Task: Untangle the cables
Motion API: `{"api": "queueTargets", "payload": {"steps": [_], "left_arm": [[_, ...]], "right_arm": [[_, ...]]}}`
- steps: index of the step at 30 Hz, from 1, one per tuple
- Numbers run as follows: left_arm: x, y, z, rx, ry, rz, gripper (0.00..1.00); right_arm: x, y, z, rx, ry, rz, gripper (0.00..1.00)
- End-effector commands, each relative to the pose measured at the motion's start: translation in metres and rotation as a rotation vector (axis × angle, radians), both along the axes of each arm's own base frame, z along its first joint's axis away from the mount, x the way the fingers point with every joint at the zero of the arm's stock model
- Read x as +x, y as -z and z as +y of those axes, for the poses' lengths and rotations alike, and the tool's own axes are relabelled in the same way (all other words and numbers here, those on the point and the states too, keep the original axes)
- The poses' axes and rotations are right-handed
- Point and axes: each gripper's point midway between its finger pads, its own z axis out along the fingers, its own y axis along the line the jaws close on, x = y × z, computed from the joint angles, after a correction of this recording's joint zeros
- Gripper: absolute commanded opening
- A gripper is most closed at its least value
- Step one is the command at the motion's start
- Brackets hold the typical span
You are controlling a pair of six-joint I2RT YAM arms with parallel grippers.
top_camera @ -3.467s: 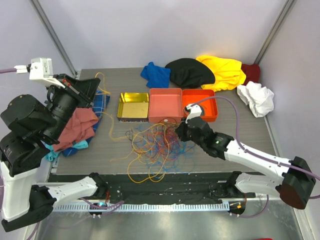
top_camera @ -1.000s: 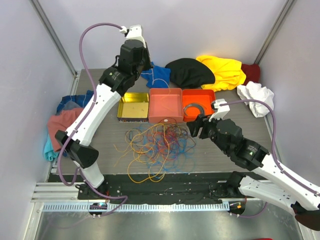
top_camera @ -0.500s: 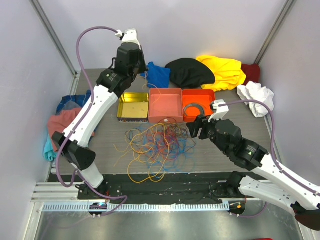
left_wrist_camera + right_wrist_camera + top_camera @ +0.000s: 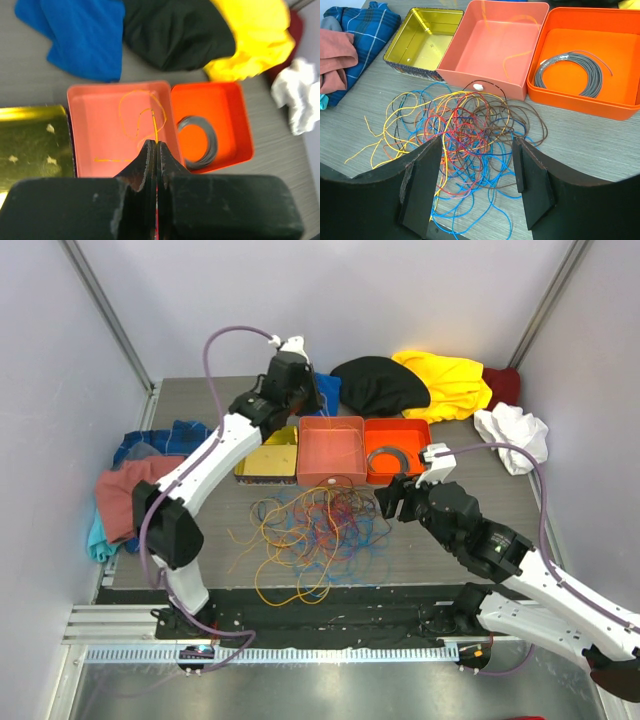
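Orange thin wire strand (image 4: 155,127), top view: swung by the left gripper (image 4: 297,405) from left of the gold metal tin (image 4: 270,462) to the salmon-pink plastic box (image 4: 330,445), at 12 o'clock of the multicoloured cable tangle (image 4: 315,520). Left wrist: strand pinched between closed jaws, judged ready for release. Right wrist: right gripper (image 4: 477,145) spread above the tangle.

no readable text, labels or signs anywhere

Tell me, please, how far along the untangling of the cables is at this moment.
Early days. Done: only a grey coil lies in the orange tray. In hand: the left hand is shut on one orange cable dangling into the pink tray. Left: the tangle of orange, yellow, red, blue and dark cables lies on the table before the trays, the open right hand above it.
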Motion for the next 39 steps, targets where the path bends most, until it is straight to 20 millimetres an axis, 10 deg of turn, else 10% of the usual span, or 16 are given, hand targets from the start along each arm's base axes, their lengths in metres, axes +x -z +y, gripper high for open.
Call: {"api": "queueTargets", "payload": {"steps": [1, 8, 13, 17, 21, 30, 39], "left_arm": [[0.009, 0.041, -0.015, 0.003, 0.016, 0.063, 0.0], [0.027, 0.088, -0.025, 0.059, 0.009, 0.142, 0.0], [0.031, 0.082, -0.025, 0.062, 0.001, 0.128, 0.62], [0.025, 0.034, -0.005, 0.08, -0.036, 0.027, 0.9], [0.008, 0.004, 0.006, 0.088, -0.02, -0.022, 0.92], [-0.005, 0.058, 0.008, 0.124, -0.003, 0.092, 0.83], [-0.026, 0.051, 0.04, 0.165, -0.063, 0.048, 0.84]], "right_arm": [[0.002, -0.013, -0.004, 0.021, 0.021, -0.039, 0.66], [0.004, -0.012, -0.001, 0.012, 0.019, -0.033, 0.66], [0.005, -0.014, -0.004, 0.002, 0.026, -0.039, 0.66], [0.005, -0.011, -0.003, -0.011, 0.024, -0.031, 0.66], [0.007, -0.007, 0.001, -0.008, 0.02, -0.024, 0.66], [0.006, -0.005, 0.014, 0.02, -0.016, -0.006, 0.66], [0.011, 0.007, 0.004, -0.021, 0.039, -0.001, 0.66]]}}
